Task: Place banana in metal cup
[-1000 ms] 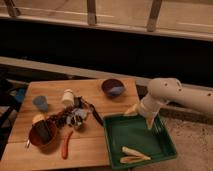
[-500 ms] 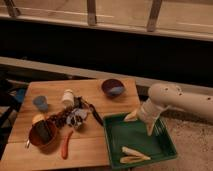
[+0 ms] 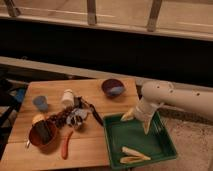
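Note:
The banana [image 3: 131, 154] is pale yellow with a cream part and lies in the front middle of the green tray [image 3: 162, 145]. My gripper [image 3: 137, 120] hangs from the white arm [image 3: 175, 97] over the tray's back edge, above and behind the banana and apart from it. Its fingers are spread and empty. A dark grey metal cup [image 3: 45, 131] appears to stand in a red-brown bowl [image 3: 35, 140] at the table's front left, far from the gripper.
On the wooden table [image 3: 95, 145] are a blue cup [image 3: 40, 103], a white container [image 3: 68, 97], a purple bowl [image 3: 113, 87], a round yellow fruit [image 3: 37, 118], dark grapes [image 3: 62, 119] and an orange-red stick [image 3: 65, 150]. A dark wall runs behind.
My gripper has come down and shifted left over the back of the green tray. The banana and the things on the table have not moved.

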{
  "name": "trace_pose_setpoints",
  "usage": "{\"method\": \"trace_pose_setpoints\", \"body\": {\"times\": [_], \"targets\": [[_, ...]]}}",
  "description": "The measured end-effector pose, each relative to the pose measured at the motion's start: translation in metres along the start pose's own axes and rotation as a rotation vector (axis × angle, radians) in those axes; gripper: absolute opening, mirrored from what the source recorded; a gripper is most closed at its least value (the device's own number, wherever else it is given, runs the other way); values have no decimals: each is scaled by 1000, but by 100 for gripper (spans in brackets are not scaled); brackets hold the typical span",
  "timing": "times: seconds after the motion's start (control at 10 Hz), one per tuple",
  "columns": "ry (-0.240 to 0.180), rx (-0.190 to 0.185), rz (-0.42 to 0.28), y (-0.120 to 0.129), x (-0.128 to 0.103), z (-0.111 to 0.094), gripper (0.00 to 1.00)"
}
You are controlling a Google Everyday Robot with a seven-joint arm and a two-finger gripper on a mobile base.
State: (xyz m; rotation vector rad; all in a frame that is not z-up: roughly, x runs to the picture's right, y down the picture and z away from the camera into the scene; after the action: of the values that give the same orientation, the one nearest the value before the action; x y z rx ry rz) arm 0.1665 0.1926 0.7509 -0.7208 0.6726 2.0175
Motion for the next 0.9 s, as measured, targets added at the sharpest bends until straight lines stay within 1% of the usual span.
{"method": "trace_pose_setpoints", "body": {"times": [0.4, 0.6, 0.7, 0.9], "targets": [[28, 16, 36, -32, 19, 10, 80], [45, 16, 49, -34, 34, 17, 80], [56, 18, 64, -41, 42, 20, 80], [77, 12, 75, -43, 57, 27, 80]]}}
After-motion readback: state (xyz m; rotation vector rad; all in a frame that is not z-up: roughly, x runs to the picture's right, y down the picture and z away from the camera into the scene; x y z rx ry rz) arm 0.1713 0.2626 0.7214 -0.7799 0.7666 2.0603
